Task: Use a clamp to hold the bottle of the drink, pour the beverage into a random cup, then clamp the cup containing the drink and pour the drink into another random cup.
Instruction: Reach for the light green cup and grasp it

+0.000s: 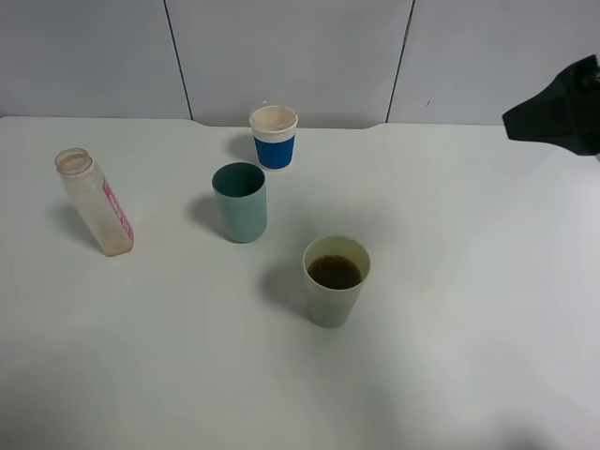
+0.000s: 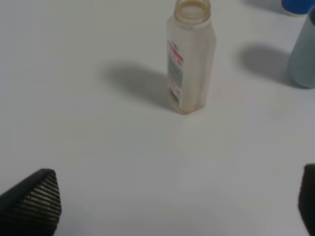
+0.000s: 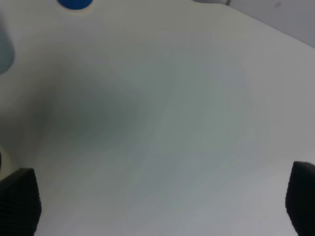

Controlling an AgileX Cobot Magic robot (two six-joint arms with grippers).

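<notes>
Over by the left edge of the table point(image 1: 469, 356), the bottle point(image 1: 94, 202) stands upright and looks pretty much drained. The left gripper point(image 2: 170, 204) hangs back from it with its jaws wide apart, holding nothing.

Moving right, the teal cup point(image 1: 240, 202) sits around the middle, with the blue-sleeved paper cup point(image 1: 274, 137) just behind it toward the far edge. Next comes the pale yellow-green cup point(image 1: 336, 281), closer to the front edge, with the brown beverage point(image 1: 335, 272) in it. So I'd say the first pour is done and grabbing that cup is the step now.

The right gripper point(image 3: 161, 196) is spread wide too and empty, up over the far right corner.

Tips imo: come in from the side, clamp mid-wall below the rim, and squeeze gently since it's tapered plastic. Lift it level, then tip slowly over the teal cup.

Hard to see: the left arm isn't in the high view at all, and the right arm point(image 1: 561, 111) is cut off by the frame. The right wrist view is blurry, with only slivers of cups at its edge.
</notes>
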